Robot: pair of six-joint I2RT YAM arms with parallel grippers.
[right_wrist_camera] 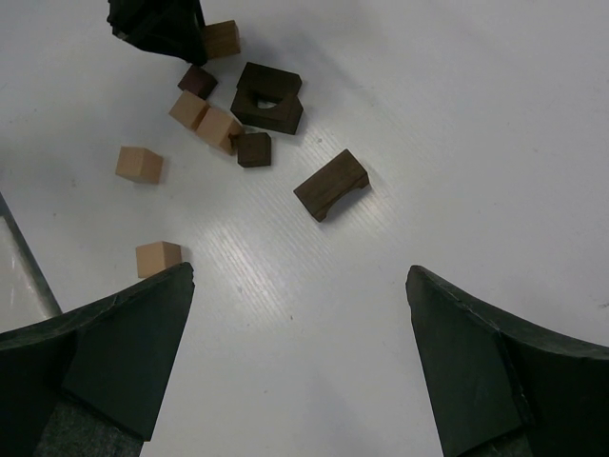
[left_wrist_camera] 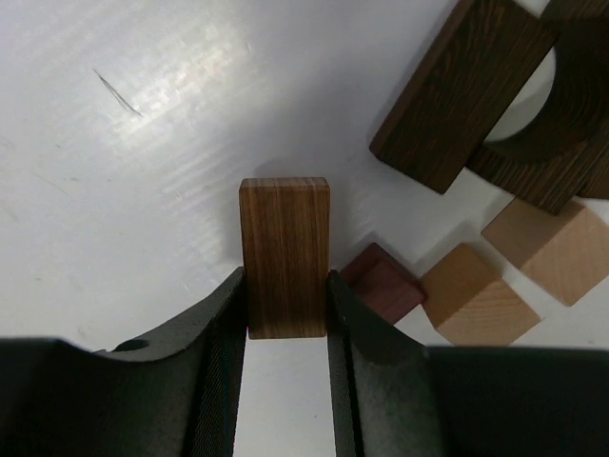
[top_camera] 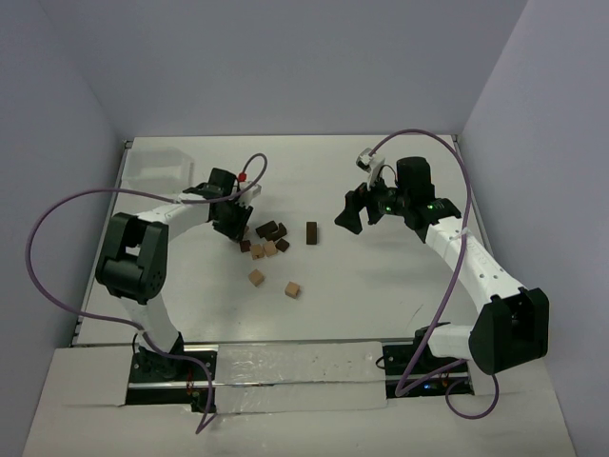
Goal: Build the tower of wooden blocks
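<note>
My left gripper (left_wrist_camera: 285,290) is shut on a mid-brown oblong block (left_wrist_camera: 284,255), low over the white table at the left edge of the block cluster (top_camera: 267,238). Beside it lie a small reddish-dark cube (left_wrist_camera: 385,284), two tan cubes (left_wrist_camera: 471,305) and dark arch-shaped blocks (left_wrist_camera: 457,95). My right gripper (right_wrist_camera: 297,276) is open and empty, above bare table right of the cluster (top_camera: 350,214). A lone dark arch block (right_wrist_camera: 330,184) lies in front of it. Two tan cubes (top_camera: 256,277) (top_camera: 292,288) lie apart, nearer the bases. No stacked tower shows.
A clear plastic container (top_camera: 157,167) stands at the far left corner. A white sheet (top_camera: 285,367) lies along the near edge between the arm bases. Grey walls close in the table on three sides. Purple cables loop beside each arm.
</note>
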